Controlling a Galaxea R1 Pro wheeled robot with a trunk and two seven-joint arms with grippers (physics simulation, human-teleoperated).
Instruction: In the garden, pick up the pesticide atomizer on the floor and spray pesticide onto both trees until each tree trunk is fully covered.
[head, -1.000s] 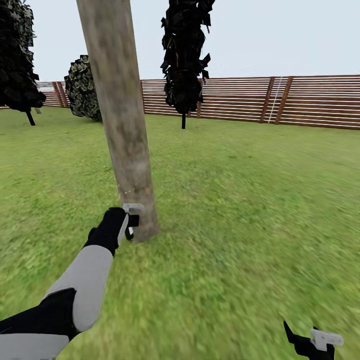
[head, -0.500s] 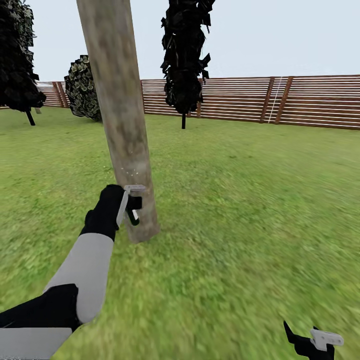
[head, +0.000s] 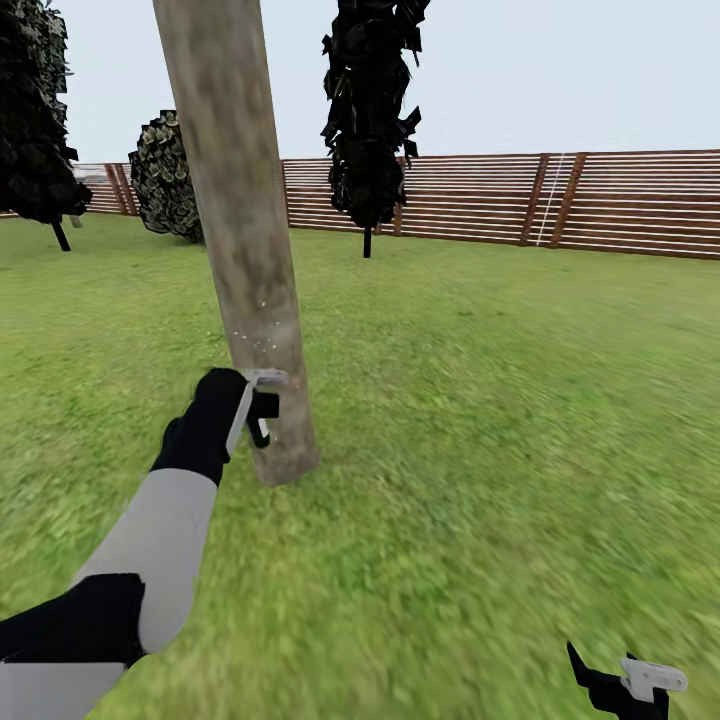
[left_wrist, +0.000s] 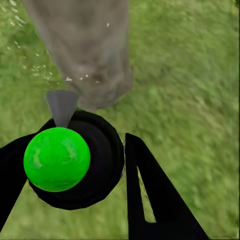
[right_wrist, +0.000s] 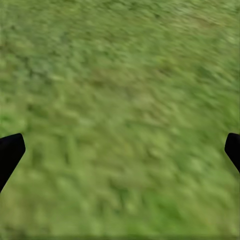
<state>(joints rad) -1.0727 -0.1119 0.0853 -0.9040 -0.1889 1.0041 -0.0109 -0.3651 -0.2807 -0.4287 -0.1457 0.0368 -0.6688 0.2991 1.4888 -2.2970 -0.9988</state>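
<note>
A thick grey-beige tree trunk (head: 245, 250) rises from the grass floor (head: 480, 400) just ahead, slightly leaning. My left gripper (head: 258, 415) is against its lower part, shut on the pesticide atomizer (head: 262, 432). In the left wrist view the atomizer (left_wrist: 57, 159) is a black round body with a bright green ball on top. Its grey nozzle points at the trunk (left_wrist: 85, 55). The black fingers (left_wrist: 145, 190) flank the atomizer. Whitish pesticide specks (head: 255, 340) dot the bark just above the gripper, and specks (left_wrist: 75, 77) float near the nozzle. My right gripper (head: 625, 685) hangs open low over grass.
A tall dark-leaved tree (head: 370, 110) stands farther back near the brown slat fence (head: 560, 200). Another dark tree (head: 35, 120) and a rounded bush (head: 165, 180) stand at the back left. Open lawn lies all around the trunk.
My left gripper with the atomizer has risen along the trunk and shifted slightly left. The specks now sit higher on the bark. The right gripper has not moved.
</note>
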